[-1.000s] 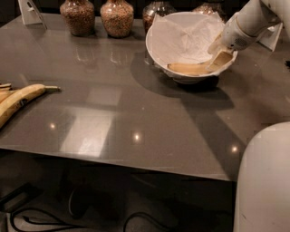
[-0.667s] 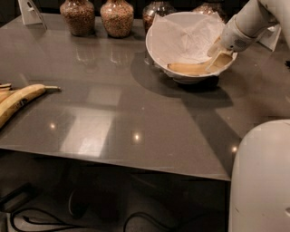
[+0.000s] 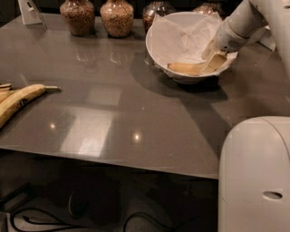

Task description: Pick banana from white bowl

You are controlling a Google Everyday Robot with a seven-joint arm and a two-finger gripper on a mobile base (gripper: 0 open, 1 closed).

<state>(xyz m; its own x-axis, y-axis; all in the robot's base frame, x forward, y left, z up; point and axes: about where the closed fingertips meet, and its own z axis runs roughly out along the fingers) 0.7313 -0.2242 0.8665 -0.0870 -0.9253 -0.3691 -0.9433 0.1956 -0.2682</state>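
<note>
The white bowl (image 3: 163,38) stands at the back right of the grey table, lined with crinkled white paper and tipped a little toward me. The small pale-yellow banana (image 3: 185,68) lies along the bowl's near inside wall. My gripper (image 3: 213,58) reaches down into the bowl from the upper right, on the end of the white arm (image 3: 240,25). It is at the banana's right end and touches or covers that end, which is hidden.
Several glass jars of brown grains (image 3: 117,17) stand behind the bowl along the far edge. Bigger yellow bananas (image 3: 18,102) lie at the table's left edge. A white rounded part of my body (image 3: 256,176) fills the lower right. A small card stand (image 3: 30,11) stands far left.
The white body part in the lower right has crept left and up in the view. The gripper has moved a little left and down; the bowl and banana stay as they were.
</note>
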